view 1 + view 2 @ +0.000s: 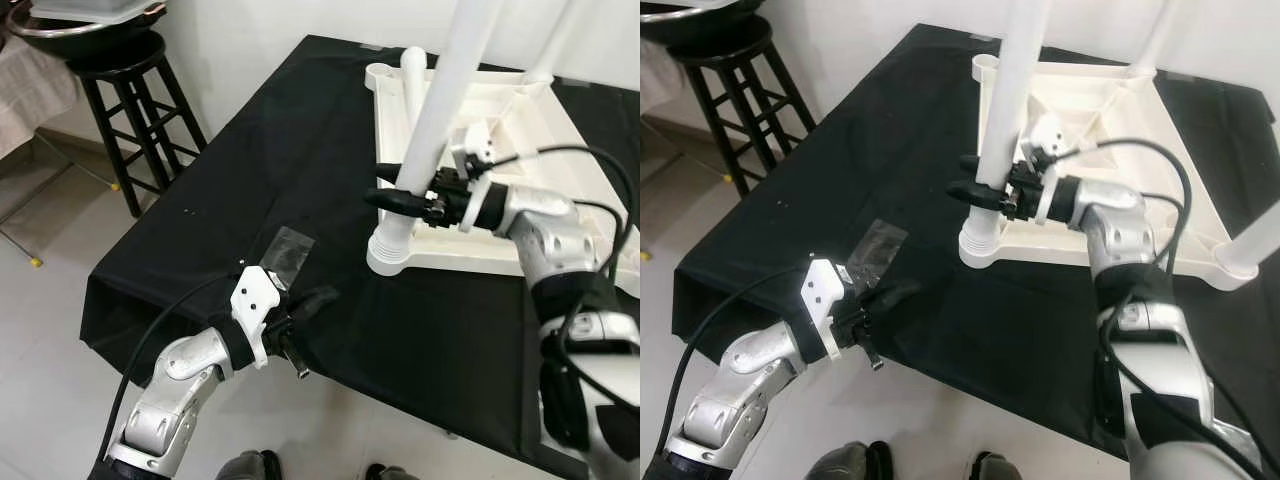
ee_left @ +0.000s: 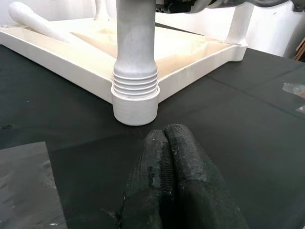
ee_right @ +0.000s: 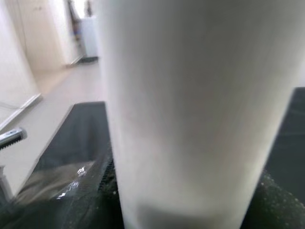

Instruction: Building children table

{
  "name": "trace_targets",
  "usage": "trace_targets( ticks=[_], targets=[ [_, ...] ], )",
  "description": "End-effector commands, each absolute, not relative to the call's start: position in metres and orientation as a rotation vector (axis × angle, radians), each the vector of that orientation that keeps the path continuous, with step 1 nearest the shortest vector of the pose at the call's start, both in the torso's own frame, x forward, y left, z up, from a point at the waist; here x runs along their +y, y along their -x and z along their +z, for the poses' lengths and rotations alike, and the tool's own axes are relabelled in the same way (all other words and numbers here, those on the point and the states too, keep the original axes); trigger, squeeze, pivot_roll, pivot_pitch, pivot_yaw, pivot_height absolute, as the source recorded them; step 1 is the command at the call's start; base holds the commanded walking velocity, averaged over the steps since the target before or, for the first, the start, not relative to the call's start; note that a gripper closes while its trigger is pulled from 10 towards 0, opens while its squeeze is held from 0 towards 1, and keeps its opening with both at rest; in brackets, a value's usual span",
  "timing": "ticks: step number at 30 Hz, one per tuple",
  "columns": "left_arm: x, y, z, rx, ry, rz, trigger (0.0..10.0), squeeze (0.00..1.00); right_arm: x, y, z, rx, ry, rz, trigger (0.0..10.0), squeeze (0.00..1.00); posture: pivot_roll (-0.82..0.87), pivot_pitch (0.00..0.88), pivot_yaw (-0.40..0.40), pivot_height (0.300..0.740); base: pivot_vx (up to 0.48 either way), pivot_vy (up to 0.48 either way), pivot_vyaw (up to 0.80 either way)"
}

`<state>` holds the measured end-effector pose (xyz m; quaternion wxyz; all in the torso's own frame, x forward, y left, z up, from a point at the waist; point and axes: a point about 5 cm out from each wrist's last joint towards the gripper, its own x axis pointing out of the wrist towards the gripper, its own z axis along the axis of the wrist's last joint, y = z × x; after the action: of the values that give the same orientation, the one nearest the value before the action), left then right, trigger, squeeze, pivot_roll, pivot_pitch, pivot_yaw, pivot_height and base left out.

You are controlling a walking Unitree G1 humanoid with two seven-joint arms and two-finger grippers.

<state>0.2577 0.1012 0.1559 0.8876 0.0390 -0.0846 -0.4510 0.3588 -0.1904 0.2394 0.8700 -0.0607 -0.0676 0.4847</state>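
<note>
- On the black cloth [image 1: 300, 180], the upturned white tabletop [image 1: 540, 130] lay toward my far right, dark cloth open all around.
- My right gripper [image 1: 405, 200] clamped the upright leg [image 1: 435, 110] seated in the near corner socket [image 1: 390, 250].
- My left gripper [image 1: 312, 300] rested at the cloth's near edge, fingers pressed together, holding nothing.
- I counted three standing legs (one more lying loose [image 1: 412, 75]) and one stool [image 1: 125, 90].
</note>
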Motion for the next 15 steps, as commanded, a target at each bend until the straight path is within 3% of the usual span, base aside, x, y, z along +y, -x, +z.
trace_targets(
  ticks=[1, 2, 3, 4, 7, 8, 9, 12, 13, 15],
  targets=[
    [0.103, -0.256, 0.151, -0.156, -0.108, -0.950, 0.0, 0.00, -0.185, -0.353, 0.211, -0.067, 0.083, 0.925, 0.0, 0.00, 0.09, 0.200, 0.008, 0.740, 0.000, 0.000, 0.00],
    [0.105, -0.256, 0.151, -0.153, -0.115, -0.947, 0.0, 0.00, -0.167, -0.347, 0.187, -0.001, 0.121, 0.696, 0.0, 0.00, 0.09, 0.206, 0.012, 0.740, 0.000, 0.000, 0.00],
    [0.105, -0.256, 0.151, -0.153, -0.115, -0.947, 0.0, 0.00, -0.167, -0.347, 0.187, -0.001, 0.121, 0.696, 0.0, 0.00, 0.09, 0.206, 0.012, 0.740, 0.000, 0.000, 0.00],
    [0.107, -0.256, 0.152, -0.153, -0.132, -0.944, 0.0, 0.00, -0.148, -0.330, 0.166, 0.060, 0.152, 0.516, 0.0, 0.00, 0.09, 0.218, 0.017, 0.740, 0.000, 0.000, 0.00],
    [0.107, -0.256, 0.151, -0.151, -0.149, -0.942, 0.0, 0.00, -0.132, -0.314, 0.156, 0.090, 0.135, 0.381, 0.0, 0.00, 0.09, 0.217, 0.023, 0.740, 0.000, 0.000, 0.00],
    [0.106, -0.257, 0.150, -0.150, -0.169, -0.947, 7.6, 0.00, -0.120, -0.307, 0.151, 0.099, 0.116, 0.333, 0.0, 0.00, 0.07, 0.197, 0.022, 0.740, 0.000, 0.000, 0.00],
    [0.104, -0.257, 0.150, -0.150, -0.175, -0.949, 10.0, 0.00, -0.117, -0.311, 0.150, 0.105, 0.095, 0.331, 0.0, 0.00, 0.08, 0.201, 0.010, 0.740, 0.000, 0.000, 0.00],
    [0.103, -0.258, 0.149, -0.150, -0.175, -0.950, 10.0, 0.00, -0.116, -0.316, 0.150, 0.105, 0.084, 0.333, 0.0, 0.00, 0.08, 0.201, 0.010, 0.740, 0.000, 0.000, 0.00],
    [0.102, -0.257, 0.149, -0.155, -0.184, -0.955, 10.0, 0.00, -0.120, -0.325, 0.154, 0.105, 0.102, 0.315, 10.0, 0.00, 0.07, 0.197, 0.001, 0.740, 0.000, 0.000, 0.00],
    [0.100, -0.256, 0.150, -0.165, -0.193, -0.955, 10.0, 0.00, -0.127, -0.335, 0.163, 0.093, 0.092, 0.275, 10.0, 0.00, 0.08, 0.201, 0.001, 0.740, 0.000, 0.000, 0.00]
  ],
)
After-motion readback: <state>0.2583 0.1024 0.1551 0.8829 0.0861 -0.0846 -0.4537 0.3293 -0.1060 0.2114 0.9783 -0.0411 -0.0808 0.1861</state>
